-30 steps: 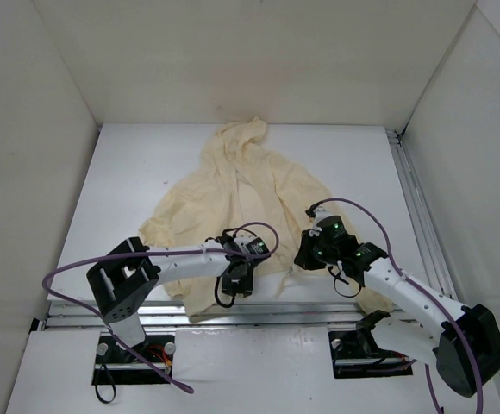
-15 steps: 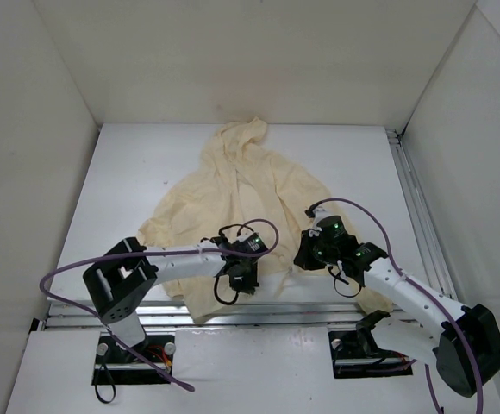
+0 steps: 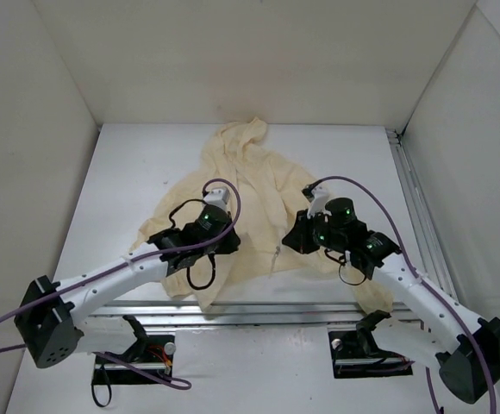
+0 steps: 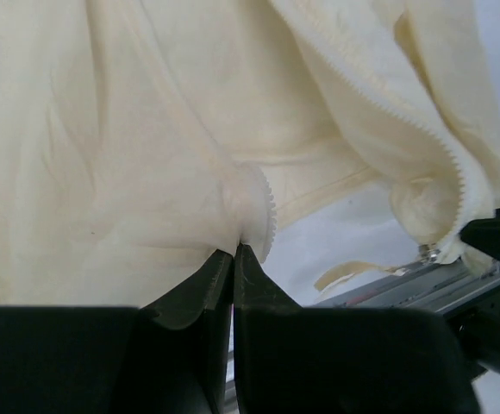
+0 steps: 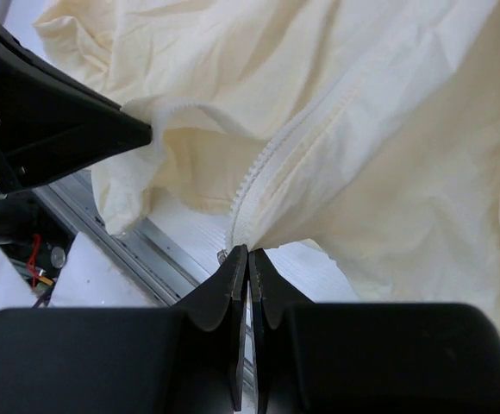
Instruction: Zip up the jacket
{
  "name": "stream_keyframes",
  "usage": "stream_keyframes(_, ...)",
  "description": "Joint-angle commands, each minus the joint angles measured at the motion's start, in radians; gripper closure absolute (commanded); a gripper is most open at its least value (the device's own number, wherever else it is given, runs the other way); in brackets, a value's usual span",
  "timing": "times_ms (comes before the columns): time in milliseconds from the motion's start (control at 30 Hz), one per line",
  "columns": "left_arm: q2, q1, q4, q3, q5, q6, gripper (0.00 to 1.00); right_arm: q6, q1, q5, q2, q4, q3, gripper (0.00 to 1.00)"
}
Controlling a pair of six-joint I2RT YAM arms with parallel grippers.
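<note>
The pale yellow-cream jacket (image 3: 250, 185) lies spread on the white table (image 3: 121, 181), hood at the far end, front unzipped. My left gripper (image 3: 229, 242) is shut on the jacket's left front edge, pinching fabric by the zipper teeth (image 4: 263, 207) at its tips (image 4: 234, 250). My right gripper (image 3: 290, 240) is shut on the lower end of the other zipper edge (image 5: 271, 155), tips (image 5: 248, 250) beside a small metallic pull (image 5: 222, 255). The two grippers hold the lower front edges a little apart and lifted.
An aluminium rail (image 3: 259, 310) runs along the table's near edge, just below the jacket's hem. White walls (image 3: 26, 129) enclose the table on the left, far and right sides. Purple cables (image 3: 233, 194) loop above both wrists.
My left gripper shut on the jacket's edge, and the left arm swung up and left, away from the near edge, carrying the fabric. The right gripper shifted slightly farther in, still shut.
</note>
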Motion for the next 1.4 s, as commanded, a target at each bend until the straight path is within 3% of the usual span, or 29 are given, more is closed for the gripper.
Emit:
stream_keyframes(0,-0.071,0.031,0.116,-0.014,-0.041,0.08,1.0,-0.022,-0.007,-0.084,0.044,0.093,0.051,1.0)
stream_keyframes(200,-0.165,0.065,0.22,-0.045,-0.043,0.149,1.0,0.027,-0.006,-0.115,0.085,0.267,0.065,1.0)
stream_keyframes(367,-0.231,0.083,0.306,-0.091,-0.009,0.204,1.0,0.119,-0.004,-0.277,0.13,0.432,0.053,1.0)
stream_keyframes(667,-0.285,0.083,0.462,-0.165,0.043,0.212,1.0,0.259,0.007,-0.296,0.114,0.603,-0.007,1.0)
stream_keyframes(1367,-0.306,0.045,0.538,-0.214,0.034,0.184,1.0,0.346,0.034,-0.288,0.188,0.729,-0.036,1.0)
